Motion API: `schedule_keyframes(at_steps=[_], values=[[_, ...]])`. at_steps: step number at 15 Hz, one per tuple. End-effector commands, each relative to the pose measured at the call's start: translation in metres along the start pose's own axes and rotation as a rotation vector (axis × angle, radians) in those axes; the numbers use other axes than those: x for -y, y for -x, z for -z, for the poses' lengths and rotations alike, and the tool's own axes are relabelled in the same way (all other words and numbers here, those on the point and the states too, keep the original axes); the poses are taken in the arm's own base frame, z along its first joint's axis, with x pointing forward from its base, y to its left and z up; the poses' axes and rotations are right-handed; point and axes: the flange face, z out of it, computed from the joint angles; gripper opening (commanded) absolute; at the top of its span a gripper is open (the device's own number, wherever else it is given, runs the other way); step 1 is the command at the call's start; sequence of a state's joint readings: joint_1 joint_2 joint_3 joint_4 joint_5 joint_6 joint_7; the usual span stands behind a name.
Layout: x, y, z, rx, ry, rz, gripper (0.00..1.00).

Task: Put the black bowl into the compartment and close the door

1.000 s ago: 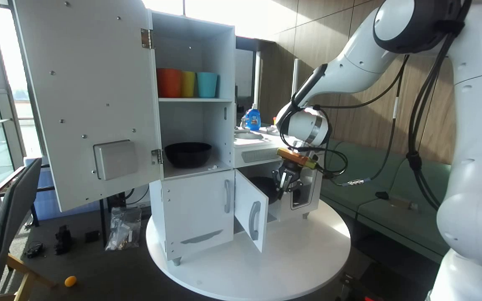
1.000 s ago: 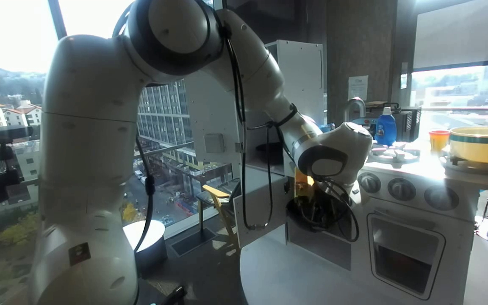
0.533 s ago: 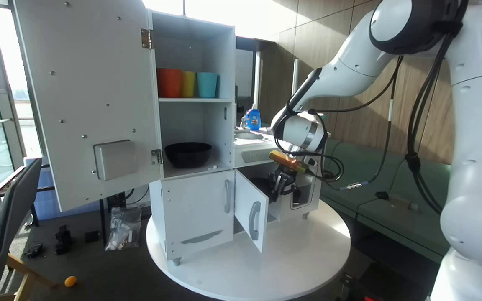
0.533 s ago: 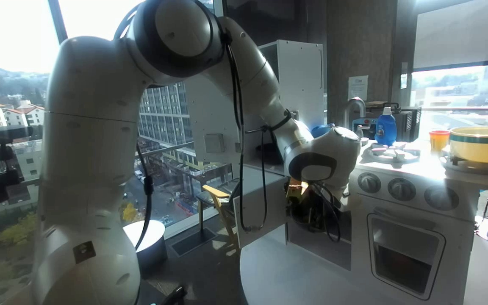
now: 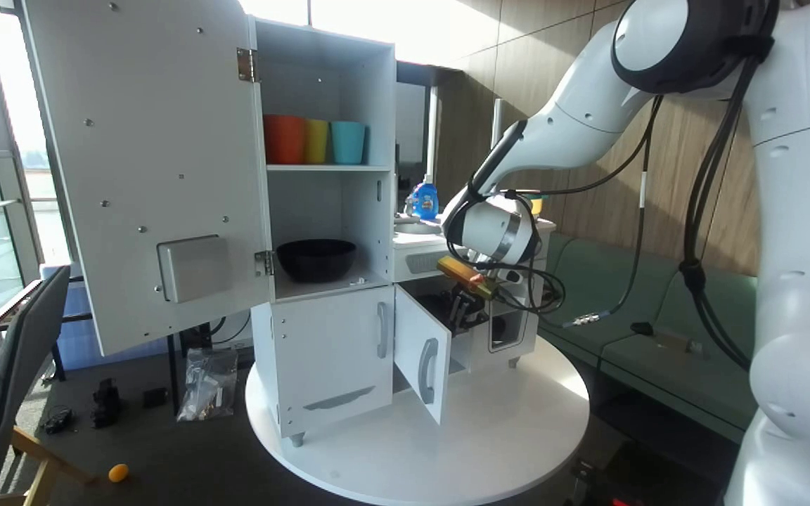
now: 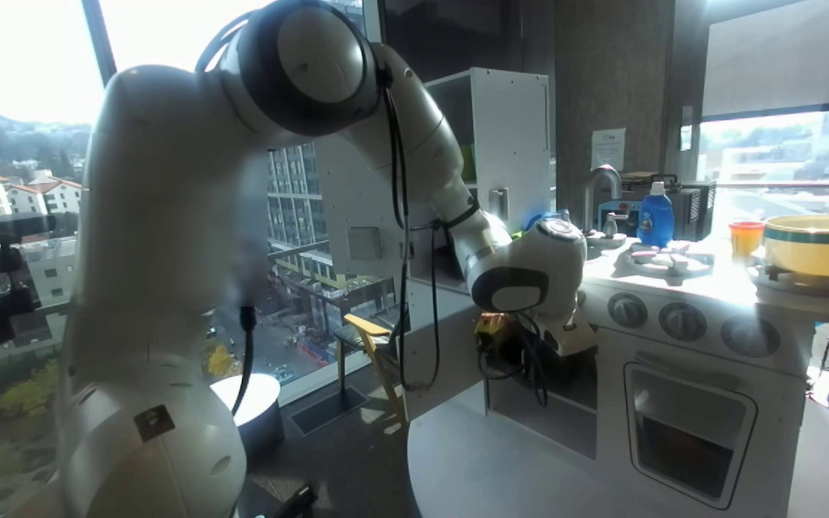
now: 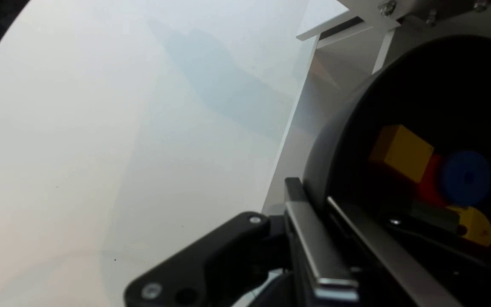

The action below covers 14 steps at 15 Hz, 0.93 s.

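The black bowl (image 7: 424, 85) fills the right of the wrist view, with yellow blocks (image 7: 403, 153), a blue round piece (image 7: 465, 178) and a red piece inside it. My gripper (image 7: 311, 190) is shut on its rim, one finger outside the wall and one inside. In an exterior view the bowl (image 5: 436, 303) sits at the mouth of the low compartment (image 5: 456, 366), behind the half-open small door (image 5: 421, 351), with my gripper (image 5: 458, 323) on it. The compartment floor also shows in an exterior view (image 6: 547, 424); there the bowl is mostly hidden by the arm and cables.
Another black bowl (image 5: 316, 260) stands on the tall cabinet's shelf below colored cups (image 5: 313, 140). The tall cabinet's big door (image 5: 152, 176) is wide open. The oven front (image 6: 691, 432) adjoins the compartment. A blue bottle (image 6: 655, 219) and yellow pot (image 6: 821, 248) stand on top.
In both exterior views the arm and gripper have moved left, carrying the bowl with them. The bowl has gone further into the compartment's opening. The small door has not moved.
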<state>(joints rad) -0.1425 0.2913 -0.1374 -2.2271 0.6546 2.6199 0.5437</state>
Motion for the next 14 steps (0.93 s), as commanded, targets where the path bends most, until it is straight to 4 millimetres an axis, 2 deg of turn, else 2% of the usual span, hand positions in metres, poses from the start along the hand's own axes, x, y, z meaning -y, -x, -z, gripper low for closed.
schedule_keyframes(at_steps=[1,2,3,10,12,14], values=[[0.005,0.005,-0.001,-0.048,-0.043,-0.054,0.11],[0.004,0.005,-0.002,-0.054,-0.044,-0.061,0.31],[0.005,0.006,-0.003,-0.058,-0.048,-0.067,0.36],[0.009,0.002,0.009,-0.088,-0.132,-0.143,0.9],[0.009,0.001,0.011,-0.077,-0.16,-0.172,1.0],[0.008,-0.001,0.014,-0.062,-0.178,-0.193,1.0]])
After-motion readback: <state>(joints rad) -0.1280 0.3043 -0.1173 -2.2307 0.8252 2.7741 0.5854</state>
